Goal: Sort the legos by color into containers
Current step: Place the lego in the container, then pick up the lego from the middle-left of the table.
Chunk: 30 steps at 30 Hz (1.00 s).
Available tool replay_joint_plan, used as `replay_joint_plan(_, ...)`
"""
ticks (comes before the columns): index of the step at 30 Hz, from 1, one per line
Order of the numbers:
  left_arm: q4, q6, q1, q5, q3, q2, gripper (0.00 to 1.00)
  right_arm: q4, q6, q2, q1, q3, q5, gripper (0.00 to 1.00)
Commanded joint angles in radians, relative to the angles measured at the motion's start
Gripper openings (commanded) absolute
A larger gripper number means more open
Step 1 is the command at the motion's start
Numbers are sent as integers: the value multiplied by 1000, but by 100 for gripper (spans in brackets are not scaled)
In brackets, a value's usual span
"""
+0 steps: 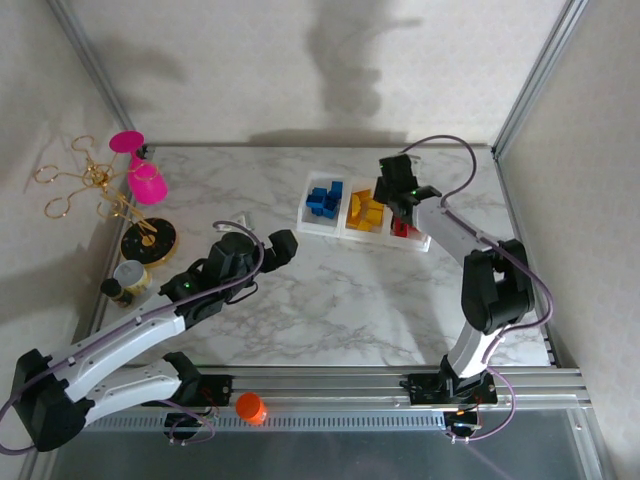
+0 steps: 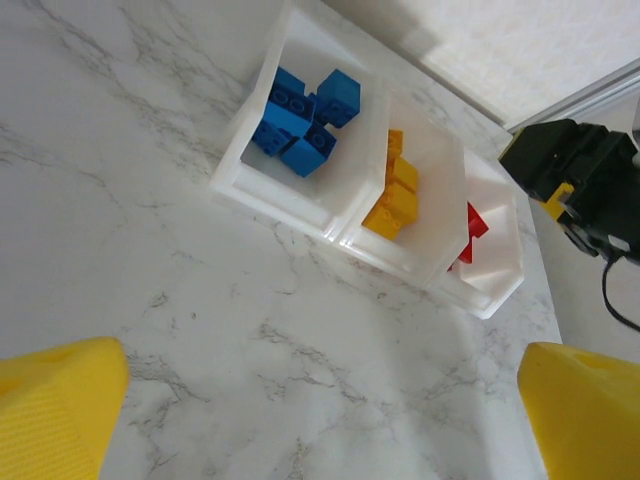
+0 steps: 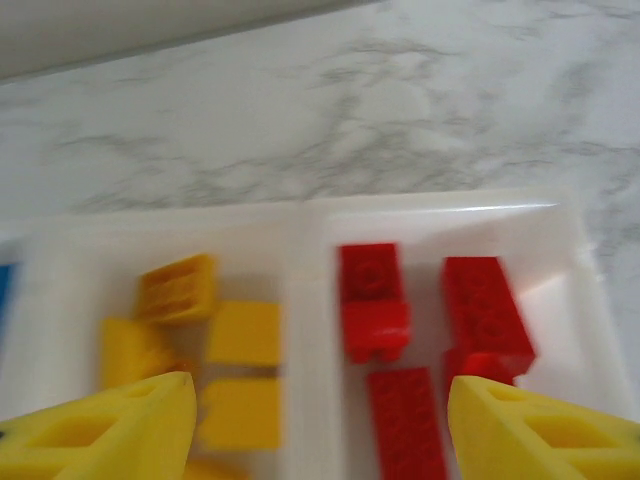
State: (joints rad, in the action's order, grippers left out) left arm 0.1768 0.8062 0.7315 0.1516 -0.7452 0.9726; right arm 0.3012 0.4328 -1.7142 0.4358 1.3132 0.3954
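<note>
Marble-patterned tabletop (image 1: pixel 330 300) runs across the overhead view with no loose brick that I can find on it. The tray (image 1: pixel 304 222) sits toward the far right of centre, its three compartments in a row: blue legos (image 1: pixel 325 198) at the left end, yellow legos (image 1: pixel 365 211) in the middle, red legos (image 1: pixel 403 229) at the right end. The right tool (image 1: pixel 398 200) hangs over the red end of the tray. The left tool (image 1: pixel 287 246) hovers high over bare marble, well apart from the tray. A pink cup (image 1: pixel 145 172) stands at the far left and an orange cap (image 1: pixel 250 407) lies by the arm bases; neither belongs to the sort.

From the left wrist, the left tool (image 2: pixel 320 415) has its yellow fingers (image 2: pixel 60 405) spread wide with nothing between them. The tray (image 2: pixel 275 205) lies ahead, each colour in its own compartment and none mixed.

From the right wrist, the right tool (image 3: pixel 320 425) is right above the divider between yellow legos (image 3: pixel 240 335) and red legos (image 3: pixel 485 315). Its fingers (image 3: pixel 120 430) stand apart and hold nothing; the bricks below lie loose on the tray floor.

By my reading, the sort is finished or nearly so: every brick I can see is binned by colour. What seems left is pulling the right arm clear, unless a brick is hidden behind an arm.
</note>
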Motion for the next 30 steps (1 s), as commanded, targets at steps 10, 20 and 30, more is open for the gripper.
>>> replay_joint_plan(10, 248, 41, -1, 145, 23, -231, 100, -108, 62, 34, 408, -84, -88, 77)
replay_joint_plan(20, 470, 113, -2, 245, -31, -399, 100, -241, 56, -239, 637, 77, -141, 84)
replay_joint_plan(30, 576, 167, -4, 304, -60, -431, 100, -207, 46, -536, 693, 381, -159, 88)
